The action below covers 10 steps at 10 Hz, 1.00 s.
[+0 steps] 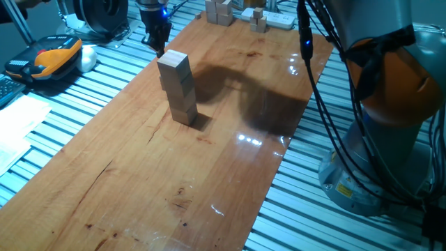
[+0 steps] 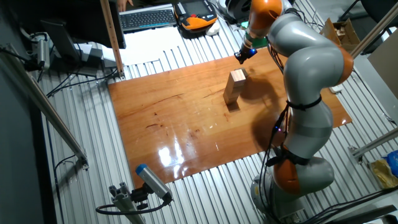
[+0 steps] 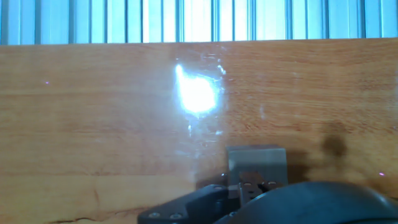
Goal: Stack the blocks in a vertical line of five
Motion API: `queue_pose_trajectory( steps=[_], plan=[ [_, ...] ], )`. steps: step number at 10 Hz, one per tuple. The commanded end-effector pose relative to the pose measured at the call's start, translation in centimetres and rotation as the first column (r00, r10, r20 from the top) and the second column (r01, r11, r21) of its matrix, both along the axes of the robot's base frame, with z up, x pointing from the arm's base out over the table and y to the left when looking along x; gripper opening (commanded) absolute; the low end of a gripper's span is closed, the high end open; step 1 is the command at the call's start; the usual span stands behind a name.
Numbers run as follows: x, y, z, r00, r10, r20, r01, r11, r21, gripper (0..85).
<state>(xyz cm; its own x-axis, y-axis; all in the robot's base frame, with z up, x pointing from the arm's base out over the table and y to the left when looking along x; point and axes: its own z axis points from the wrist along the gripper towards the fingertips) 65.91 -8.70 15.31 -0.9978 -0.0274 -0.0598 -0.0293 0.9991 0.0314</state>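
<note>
Glossy wooden board (image 1: 139, 174) sits on a ribbed metal table (image 1: 63, 118), with a handheld orange-and-black pendant (image 1: 49, 57) and keyboard off the board edge, and a cluster of small wooden blocks (image 1: 221, 12) far back beside a white power strip (image 1: 275, 19); stack of blocks (image 1: 178, 87) stands upright near the middle of the board, one cube on another in a single column, seams suggest about three high but the exact count is hard to read; same stack (image 2: 234, 86) in the other fixed view looks straight, no obvious lean; gripper (image 1: 157, 36) hangs just behind and above the top of the stack, apart from it, not touching any block; also seen at (image 2: 243, 55) at the end of the grey-and-orange arm (image 2: 305, 74) which arches over the board; fingers look close together and nothing is visibly between them, but whether the claw is released or clenched, cannot tell from these views; hand view shows mostly bare board with a bright glare spot (image 3: 198, 94) and dark gripper hardware at the bottom edge, no block in front of it; judgement: column kept away from board edges so the arm has room around it; five are not up yet, so more blocks are needed; risk is bumping the tall narrow stack
</note>
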Motion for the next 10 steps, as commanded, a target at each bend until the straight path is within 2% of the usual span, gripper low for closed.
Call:
queue_pose_trajectory(
  steps=[1, 2, 4, 5, 8, 9, 10],
  plan=[
    [0.01, -0.1, -0.2, 1.0, 0.0, 0.006, 0.0, 1.0, -0.005, 0.0],
    [0.05, -0.2, -0.3, 1.0, -0.002, 0.009, 0.002, 1.0, 0.003, 0.0],
    [0.28, -0.5, -0.7, 1.0, 0.01, -0.003, -0.009, 1.0, 0.019, 0.0],
    [0.31, -0.6, -1.1, 1.0, 0.001, 0.006, -0.001, 1.0, 0.03, 0.0],
    [0.42, -0.8, -2.0, 1.0, 0.01, 0.014, -0.01, 1.0, 0.023, 0.0],
    [0.45, -0.7, -2.1, 1.0, 0.014, 0.017, -0.014, 1.0, 0.016, 17.0],
    [0.49, -0.7, -2.4, 0.999, 0.021, 0.026, -0.021, 1.0, 0.001, 17.0]
  ],
)
